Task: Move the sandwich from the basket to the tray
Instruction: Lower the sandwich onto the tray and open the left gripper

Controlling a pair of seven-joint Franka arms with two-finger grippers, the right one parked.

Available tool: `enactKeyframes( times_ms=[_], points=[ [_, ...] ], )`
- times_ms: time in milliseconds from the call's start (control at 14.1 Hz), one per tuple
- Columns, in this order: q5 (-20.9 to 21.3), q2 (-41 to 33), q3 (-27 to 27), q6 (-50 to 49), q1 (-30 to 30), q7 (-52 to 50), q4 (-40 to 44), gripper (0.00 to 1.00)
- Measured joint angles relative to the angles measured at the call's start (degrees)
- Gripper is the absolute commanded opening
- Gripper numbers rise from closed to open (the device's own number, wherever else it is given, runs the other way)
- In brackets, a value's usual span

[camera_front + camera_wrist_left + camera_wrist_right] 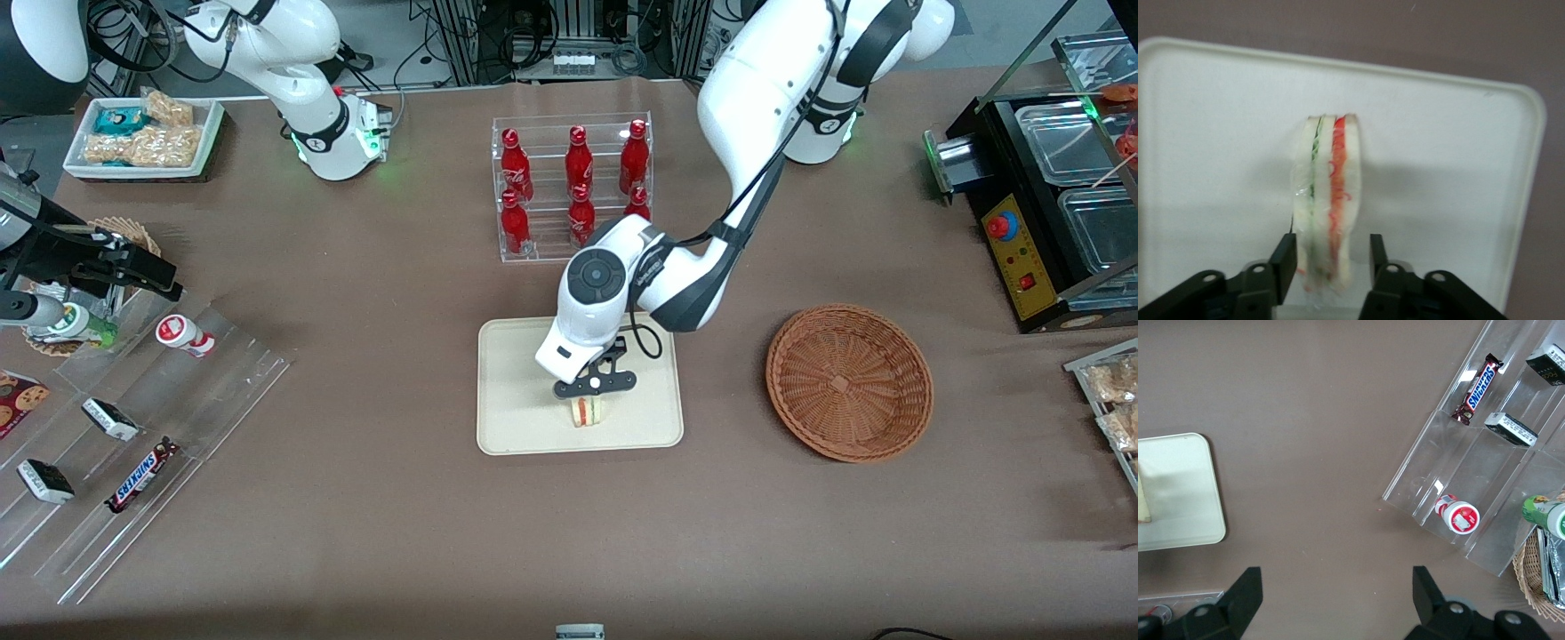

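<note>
Left wrist view shows the hand (pixel 1327 263) with its two black fingers (pixel 1283 265) a little apart, one on each side of the sandwich (pixel 1326 213). They look just off the bread, though that is hard to tell. It stands on edge on the smooth cream tray (pixel 1458 167), long side pointing away from the hand, red and green stripes showing. Nearby on the brown counter (pixel 373 533) sits the round woven basket (pixel 849 382).
</note>
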Motion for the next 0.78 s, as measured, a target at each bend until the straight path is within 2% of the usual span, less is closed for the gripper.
enactKeyframes(
  times_ms=[141,424,566,778],
  points=[
    [0.1,-4.9,0.6,-3.5,0.7,0.1,0.6,1.00],
    [4.1,-15.3,1.3,-14.7,4.6,2.2,-1.0,1.00],
    [4.2,-18.3,1.5,-17.3,8.4,5.1,-3.3,1.00],
    [4.2,-22.4,1.6,-17.9,15.7,14.9,-9.5,1.00]
  ],
)
